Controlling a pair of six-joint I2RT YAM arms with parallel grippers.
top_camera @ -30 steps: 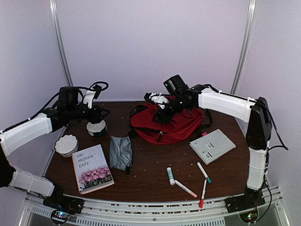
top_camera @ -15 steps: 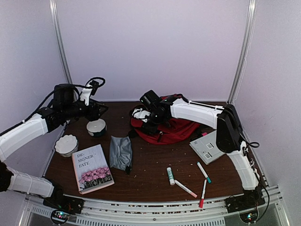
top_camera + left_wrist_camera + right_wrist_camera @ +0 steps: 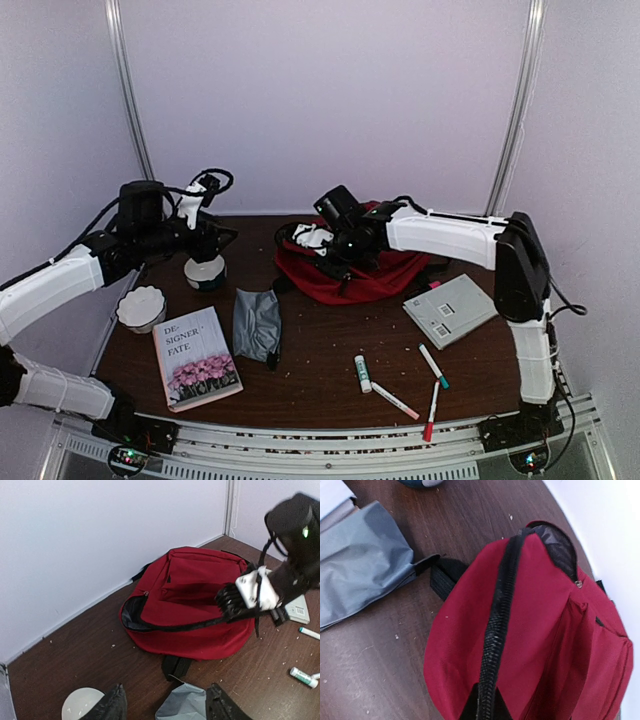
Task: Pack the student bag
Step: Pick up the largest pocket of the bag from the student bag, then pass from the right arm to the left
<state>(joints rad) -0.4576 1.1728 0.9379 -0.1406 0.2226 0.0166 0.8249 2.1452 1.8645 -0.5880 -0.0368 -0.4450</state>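
Note:
The student bag [image 3: 352, 272], a red backpack with black zipper trim, lies at the back middle of the table. Its mouth gapes at the left end and shows grey lining [image 3: 131, 618]. My right gripper [image 3: 225, 605] is shut on the black zipper trim [image 3: 497, 630] of the bag's upper edge. It holds that edge taut above the red body [image 3: 540, 640]. My left gripper [image 3: 207, 240] hangs open and empty above a white cup [image 3: 205, 272], well left of the bag. In its own view its dark fingers [image 3: 112, 707] frame the table in front of the bag.
A grey pouch [image 3: 257, 323] lies just in front of the bag, beside a black strap [image 3: 175, 666]. A book [image 3: 196, 358] and a scalloped white bowl [image 3: 141, 306] sit front left. A grey box [image 3: 452, 309], a glue stick [image 3: 362, 373] and three markers [image 3: 433, 366] lie to the right.
My right gripper came down onto the bag's near left edge and shut on the zipper trim. The left arm shifted only slightly above the cup.

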